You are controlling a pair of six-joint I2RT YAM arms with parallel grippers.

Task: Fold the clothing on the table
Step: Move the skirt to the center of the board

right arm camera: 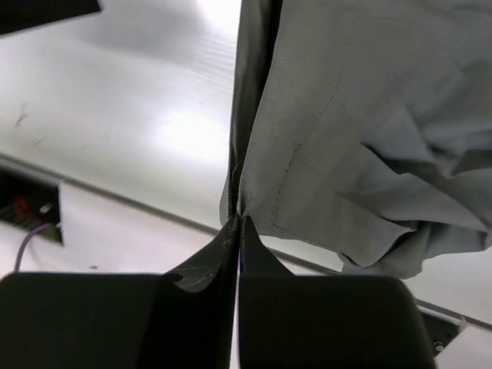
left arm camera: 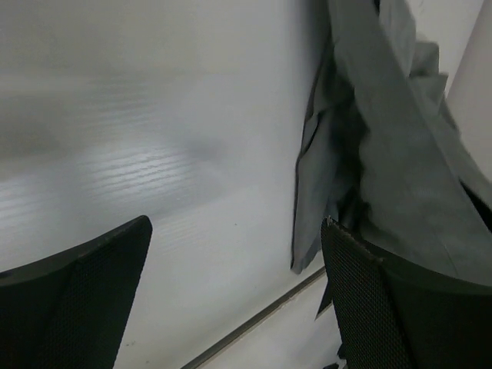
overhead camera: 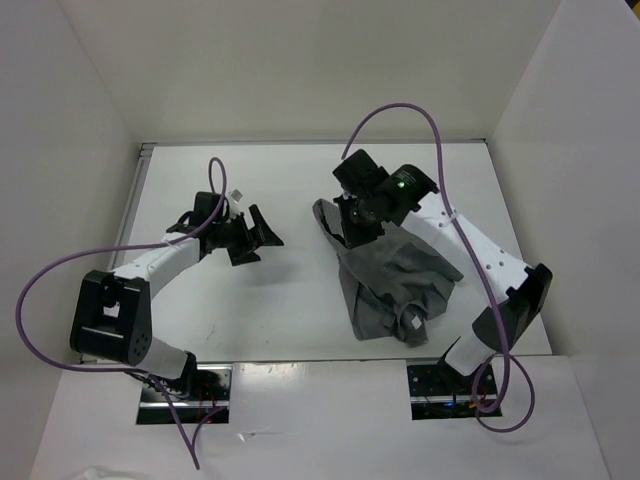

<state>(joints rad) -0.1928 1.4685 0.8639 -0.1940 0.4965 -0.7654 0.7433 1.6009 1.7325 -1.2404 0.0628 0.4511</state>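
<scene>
— Where's the crumpled mid-grey soft pleated skirt (overhead camera: pixel 395 285)?
— On the right half of the flat white table (overhead camera: pixel 250 310), its far-left edge pinched in the right gripper (right arm camera: pixel 240 221).
— And the left gripper (overhead camera: pixel 262 238)?
— Fingers spread wide, left of the cloth, apart from it.

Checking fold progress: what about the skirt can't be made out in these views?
- Right wrist view: skirt runs off top and right edges; right tool covers the pinched edge.
- Top view: right wrist hides the pinch point.
- Left wrist view: the top edge and a finger of the left tool cut off the skirt.
</scene>
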